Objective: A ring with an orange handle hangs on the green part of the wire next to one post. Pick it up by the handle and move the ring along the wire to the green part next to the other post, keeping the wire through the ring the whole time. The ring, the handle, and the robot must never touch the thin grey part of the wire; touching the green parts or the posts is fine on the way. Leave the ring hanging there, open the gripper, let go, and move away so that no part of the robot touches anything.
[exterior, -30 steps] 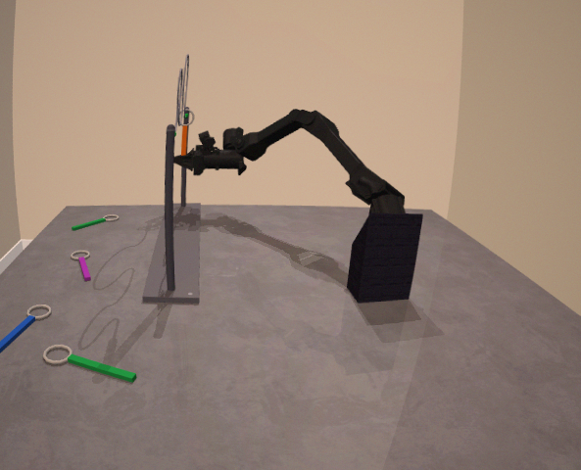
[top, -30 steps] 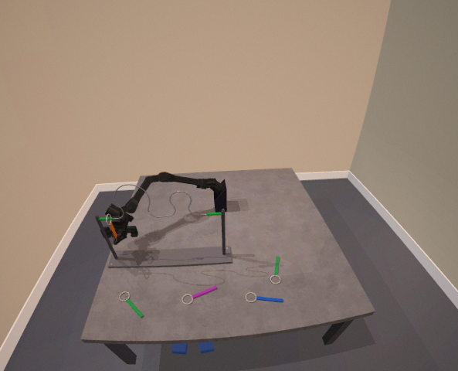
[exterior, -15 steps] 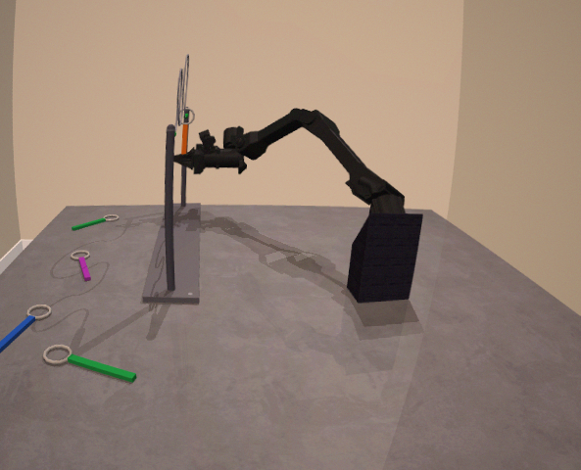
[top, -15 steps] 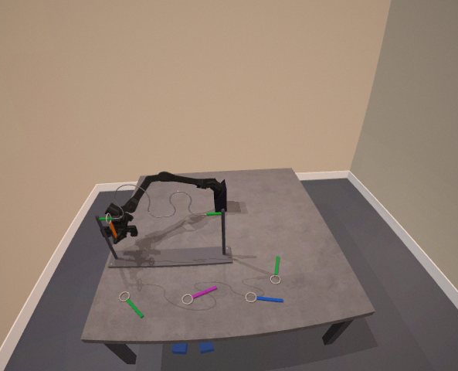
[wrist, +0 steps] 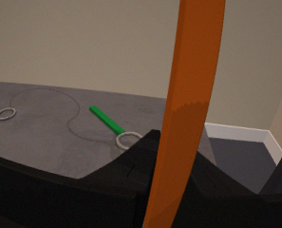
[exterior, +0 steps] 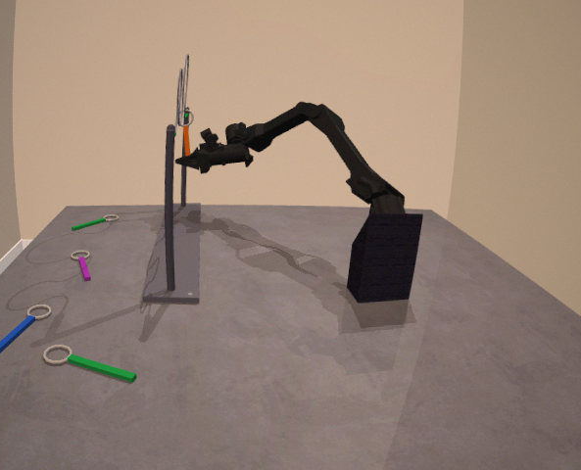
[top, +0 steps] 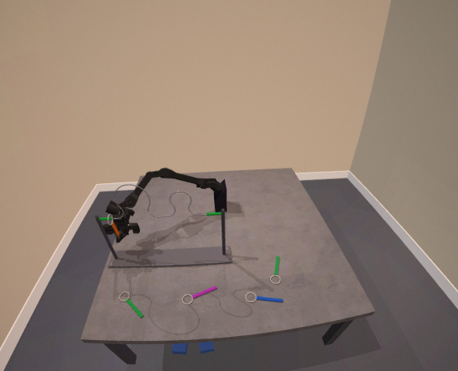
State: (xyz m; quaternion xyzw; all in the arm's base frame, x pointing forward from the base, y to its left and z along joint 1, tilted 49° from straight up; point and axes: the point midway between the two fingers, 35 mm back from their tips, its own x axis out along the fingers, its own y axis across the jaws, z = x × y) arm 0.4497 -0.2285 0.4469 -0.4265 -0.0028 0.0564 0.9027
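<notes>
The ring (top: 112, 223) (exterior: 186, 117) hangs on the green part (top: 102, 218) of the wire next to the left post (top: 108, 241), which is the far post (exterior: 182, 176) in the exterior view. Its orange handle (top: 115, 229) (exterior: 186, 141) (wrist: 186, 102) points down. My gripper (top: 118, 235) (exterior: 181, 161) (wrist: 161, 140) is shut on the handle's lower end. The thin grey wire (top: 179, 192) (exterior: 186, 75) loops to the other green part (top: 213, 213) at the right post (top: 223, 235) (exterior: 169, 212). Both posts stand on a grey base plate (top: 181, 255) (exterior: 189, 253).
Spare rings lie on the table in front of the plate, with handles in green (top: 133, 306) (exterior: 95, 222) (wrist: 105, 120), magenta (top: 202, 292) (exterior: 84, 267), blue (top: 269, 298) (exterior: 14, 331) and green (top: 276, 265) (exterior: 100, 367). The arm's dark base block (top: 221, 197) (exterior: 386, 258) stands behind the right post.
</notes>
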